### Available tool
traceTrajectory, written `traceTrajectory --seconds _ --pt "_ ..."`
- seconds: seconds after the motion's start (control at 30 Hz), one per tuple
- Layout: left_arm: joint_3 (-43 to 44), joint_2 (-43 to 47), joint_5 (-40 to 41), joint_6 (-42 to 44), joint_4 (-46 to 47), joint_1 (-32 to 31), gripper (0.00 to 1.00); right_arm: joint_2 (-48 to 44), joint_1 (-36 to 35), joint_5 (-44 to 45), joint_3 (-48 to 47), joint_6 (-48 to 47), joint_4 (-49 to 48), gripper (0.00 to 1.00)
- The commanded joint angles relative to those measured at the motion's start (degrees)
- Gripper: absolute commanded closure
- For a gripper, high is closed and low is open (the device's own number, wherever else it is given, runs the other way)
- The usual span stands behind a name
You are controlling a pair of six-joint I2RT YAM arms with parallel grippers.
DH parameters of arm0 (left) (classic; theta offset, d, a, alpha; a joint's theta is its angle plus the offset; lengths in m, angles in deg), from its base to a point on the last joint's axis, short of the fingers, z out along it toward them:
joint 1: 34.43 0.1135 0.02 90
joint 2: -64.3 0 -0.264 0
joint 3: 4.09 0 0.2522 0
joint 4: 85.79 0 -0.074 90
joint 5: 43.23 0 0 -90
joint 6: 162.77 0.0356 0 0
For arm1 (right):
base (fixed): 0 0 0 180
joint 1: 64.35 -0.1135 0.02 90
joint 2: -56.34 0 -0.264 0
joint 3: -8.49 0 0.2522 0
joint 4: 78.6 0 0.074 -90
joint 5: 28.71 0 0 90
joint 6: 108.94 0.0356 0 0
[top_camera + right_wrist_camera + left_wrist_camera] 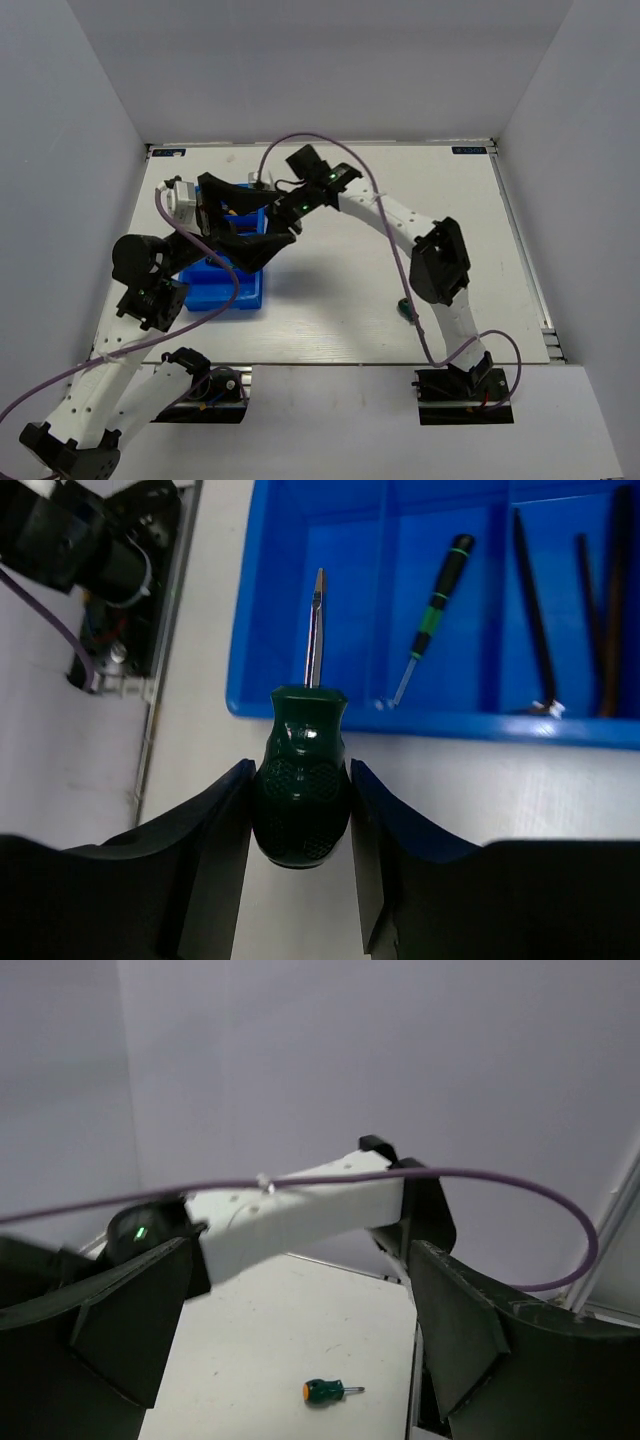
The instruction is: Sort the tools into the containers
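The right tool [300, 775] pinches a stubby green screwdriver [300, 815], blade over the blue tray [450, 727]. The left tool [300, 1300] is spread wide.

Top view looks down; right wrist, close, shares the blue tray [230, 292]; left wrist seemingly faces sideways.

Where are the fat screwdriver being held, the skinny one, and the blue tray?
fat screwdriver [300, 790]: right wrist view, handle.
skinny screwdriver [440, 598]: right wrist view, handle.
blue tray [430, 726]: right wrist view, near rim.
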Motion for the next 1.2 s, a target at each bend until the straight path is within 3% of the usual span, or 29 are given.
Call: traceTrajectory --seconds 0.0,0.33,0.53,0.63,0.73,0.77,0.8,0.87,1.1,1.17 --pt "1.1 -0.1 -3.9 -2.1 3.3 -0.2 0.00 2.2 -3.9 -2.9 -3.3 16.9 -11.5 1.00" --pt "-0.6 -0.1 -4.0 -3.3 5.0 -0.2 0.00 11.9 -9.5 3.1 -9.9 20.5 -20.8 1.00" --pt "-2.0 0.4 -3.4 -3.3 3.8 -0.2 0.00 15.0 -12.7 8.3 -8.9 5.0 -13.7 1.00" --pt "-3.2 1.0 -2.9 -2.7 2.2 -0.2 0.00 15.1 -13.0 10.1 -7.6 2.4 -12.4 1.00" --pt "-3.7 1.6 -2.9 -1.6 1.0 -0.2 0.00 14.9 -13.5 11.3 -7.1 1.1 -12.3 0.89" --pt "-3.7 1.6 -2.9 -1.6 1.0 -0.2 0.00 14.8 -13.6 11.5 -7.1 1.0 -12.3 0.81" --pt "-4.2 1.6 -2.9 -1.6 0.4 -0.2 0.00 14.8 -13.7 11.9 -7.0 1.3 -12.3 0.61" --pt "-4.2 1.6 -2.9 -1.0 -0.4 -0.2 0.00 14.3 -13.9 12.3 -7.2 1.5 -12.4 0.51" --pt "-4.2 3.2 -2.9 0.0 -2.9 -0.2 0.00 12.7 -14.4 12.8 -9.2 4.8 -14.8 0.45" --pt "-4.2 3.7 -2.4 0.0 -3.5 -0.2 0.00 12.1 -14.4 13.7 -9.6 4.4 -15.1 0.54"
